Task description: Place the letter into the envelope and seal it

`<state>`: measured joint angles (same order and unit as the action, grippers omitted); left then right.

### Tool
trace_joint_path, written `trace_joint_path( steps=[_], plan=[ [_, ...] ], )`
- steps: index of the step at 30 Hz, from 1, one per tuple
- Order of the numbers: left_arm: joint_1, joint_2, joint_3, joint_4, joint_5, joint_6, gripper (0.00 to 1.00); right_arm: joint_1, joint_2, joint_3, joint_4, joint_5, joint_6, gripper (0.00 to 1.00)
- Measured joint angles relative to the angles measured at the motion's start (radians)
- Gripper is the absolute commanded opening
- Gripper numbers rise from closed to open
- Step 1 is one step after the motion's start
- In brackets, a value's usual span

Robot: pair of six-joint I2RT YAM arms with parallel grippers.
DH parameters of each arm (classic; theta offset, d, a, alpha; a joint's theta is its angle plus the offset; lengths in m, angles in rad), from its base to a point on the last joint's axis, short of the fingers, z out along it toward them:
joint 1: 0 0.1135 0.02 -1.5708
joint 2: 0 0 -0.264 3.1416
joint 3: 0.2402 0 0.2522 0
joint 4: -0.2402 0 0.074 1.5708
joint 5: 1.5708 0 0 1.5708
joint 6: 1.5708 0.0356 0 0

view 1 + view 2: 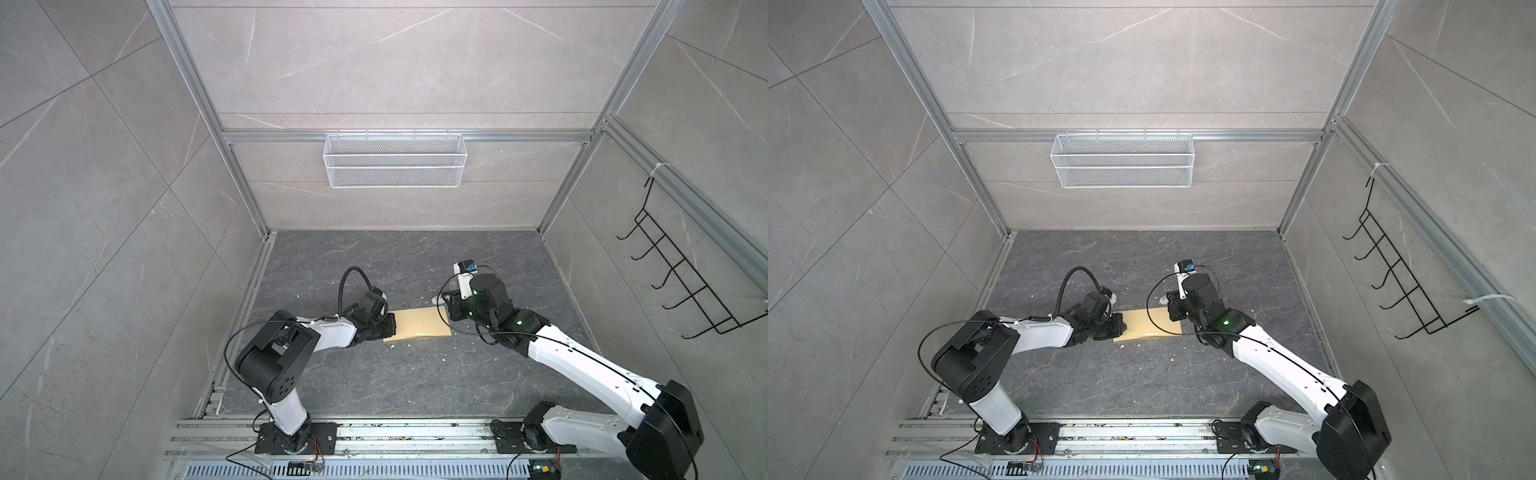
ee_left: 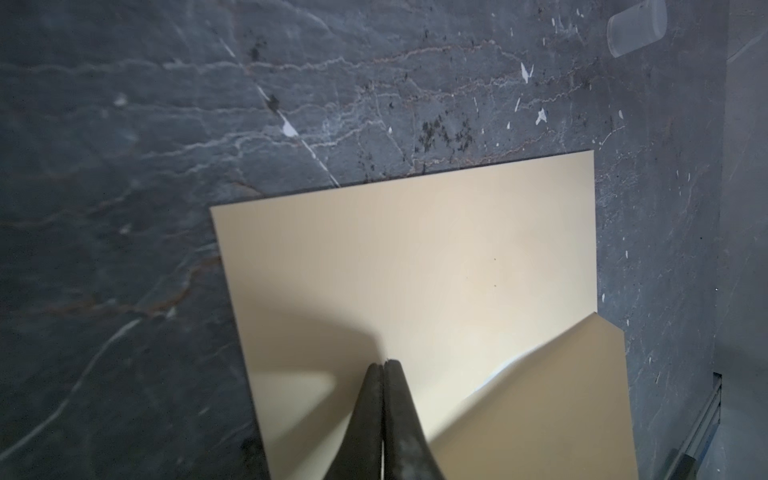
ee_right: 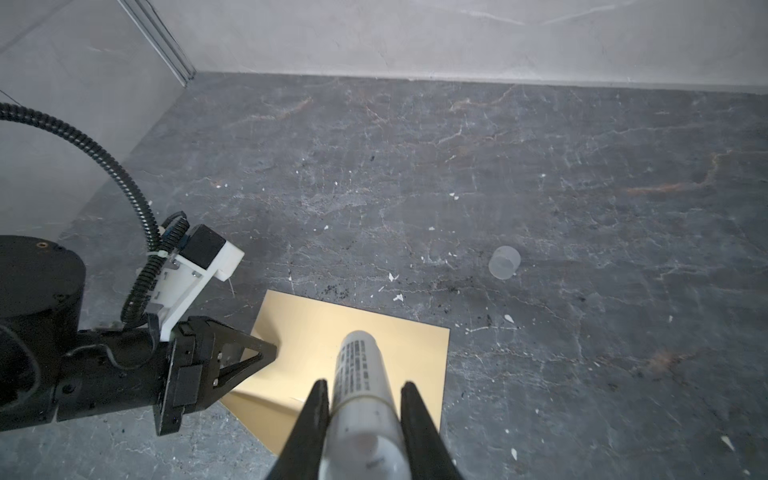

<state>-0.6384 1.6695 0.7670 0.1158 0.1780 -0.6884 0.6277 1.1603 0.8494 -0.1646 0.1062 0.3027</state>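
Note:
The yellow-tan envelope (image 1: 419, 328) (image 1: 1144, 326) lies flat on the dark stone floor between my two arms. In the left wrist view the flap (image 2: 540, 395) curls up off the body (image 2: 415, 257), and a thin white sliver shows under its edge. My left gripper (image 2: 384, 365) (image 3: 272, 351) rests its tips on the envelope's left end, jaws together with nothing seen between them. Over the envelope's right end, my right gripper (image 3: 363, 384) is shut on a white glue stick (image 3: 359, 357). The letter is hidden except for that white sliver.
A clear plastic cap (image 3: 504, 262) (image 2: 636, 25) lies on the floor just beyond the envelope. Small white scraps dot the floor. A white wire basket (image 1: 395, 166) hangs on the back wall and a black wire rack (image 1: 681, 282) on the right wall.

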Motion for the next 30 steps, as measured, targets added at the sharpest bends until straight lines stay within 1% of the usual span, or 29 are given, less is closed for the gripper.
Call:
trace_joint_path(
  steps=[2,6,7,11,12,16,19,23,27,30],
  plan=[
    [0.002,-0.046,0.015,-0.021,-0.009,0.005,0.30,0.000,-0.033,-0.022,0.042,-0.006,0.000,0.00],
    [0.004,-0.148,0.093,-0.025,-0.018,0.007,0.51,0.000,-0.079,-0.055,0.144,-0.006,-0.009,0.00],
    [0.004,-0.172,0.109,-0.018,-0.018,0.003,0.54,0.000,-0.085,-0.063,0.171,-0.006,-0.013,0.00],
    [0.004,-0.295,0.126,0.051,-0.016,-0.055,0.71,0.000,-0.118,-0.163,0.377,-0.006,-0.060,0.00],
    [0.004,-0.321,0.126,0.072,-0.016,-0.085,0.74,0.000,-0.121,-0.194,0.436,-0.006,-0.073,0.00],
    [0.004,-0.370,0.125,0.142,-0.016,-0.233,0.74,0.000,-0.104,-0.256,0.609,-0.006,-0.130,0.00],
    [0.004,-0.369,0.121,0.200,-0.011,-0.388,0.74,0.000,-0.063,-0.259,0.740,-0.006,-0.167,0.00],
    [0.004,-0.339,0.121,0.269,0.015,-0.607,0.75,0.003,-0.002,-0.264,0.892,-0.005,-0.208,0.00],
    [0.004,-0.295,0.122,0.309,0.038,-0.759,0.76,0.023,0.066,-0.264,1.007,-0.002,-0.245,0.00],
    [0.003,-0.267,0.133,0.319,0.051,-0.849,0.76,0.056,0.108,-0.268,1.071,0.007,-0.276,0.00]
  ],
)
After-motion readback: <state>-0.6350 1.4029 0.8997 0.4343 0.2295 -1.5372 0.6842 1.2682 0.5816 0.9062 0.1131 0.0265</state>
